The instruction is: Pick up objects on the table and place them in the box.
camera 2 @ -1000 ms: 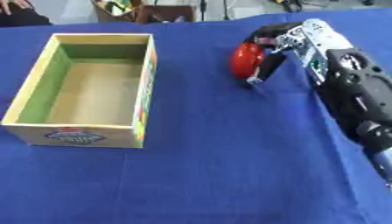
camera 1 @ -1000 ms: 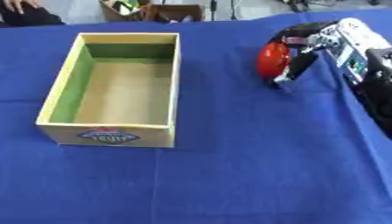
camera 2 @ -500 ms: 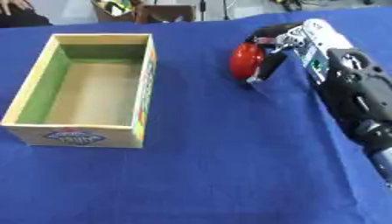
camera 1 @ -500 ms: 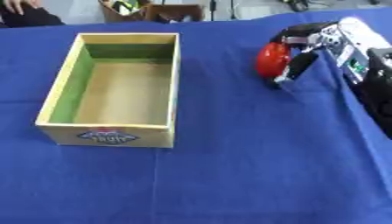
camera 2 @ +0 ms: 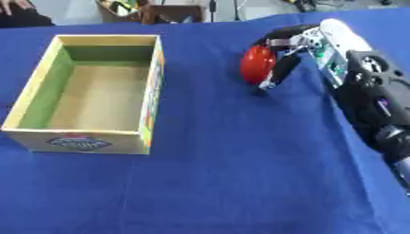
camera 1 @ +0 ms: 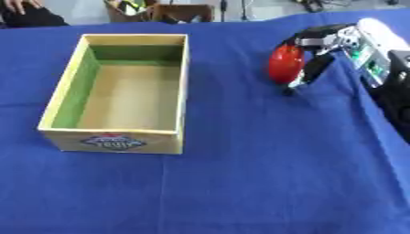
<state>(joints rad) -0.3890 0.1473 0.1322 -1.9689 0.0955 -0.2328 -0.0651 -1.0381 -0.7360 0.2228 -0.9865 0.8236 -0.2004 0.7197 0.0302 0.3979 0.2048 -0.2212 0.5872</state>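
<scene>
Blue-clothed table (camera 1: 240, 183). Item: red round object (camera 1: 285, 64), at 2 o'clock, gripped in curled fingers of right hand (camera 2: 300, 48). Destination: open cardboard box (camera 1: 62, 98), empty, well apart toward 9 o'clock from that hand. Left hand absent from view.

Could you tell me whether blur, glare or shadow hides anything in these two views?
Left eye view: soft all over, the box label unreadable; no glare. Right eye view: equally soft; the right hand casts a small dark shadow on the cloth under the red object, hiding nothing.
</scene>
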